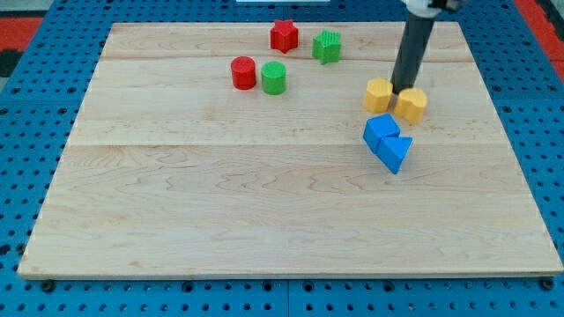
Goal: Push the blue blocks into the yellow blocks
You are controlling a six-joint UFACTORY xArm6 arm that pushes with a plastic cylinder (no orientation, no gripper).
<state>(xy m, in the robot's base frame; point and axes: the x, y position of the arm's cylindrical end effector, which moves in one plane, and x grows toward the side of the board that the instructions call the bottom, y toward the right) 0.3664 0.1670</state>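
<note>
Two yellow blocks sit side by side at the view's right: a left yellow block [379, 95] and a right yellow block [411, 104]. Just below them lie two blue blocks touching each other: a blue cube [382, 131] and a blue triangular block [395, 152]. The blue cube is a small gap below the yellow pair. My tip [405, 88] comes down from the view's top and ends between the two yellow blocks, at their upper side, above the blue blocks.
A red star block [284, 35] and a green block [326, 46] lie near the view's top. A red cylinder [243, 72] and a green cylinder [273, 77] stand together left of centre. The wooden board [176, 202] is bordered by blue pegboard.
</note>
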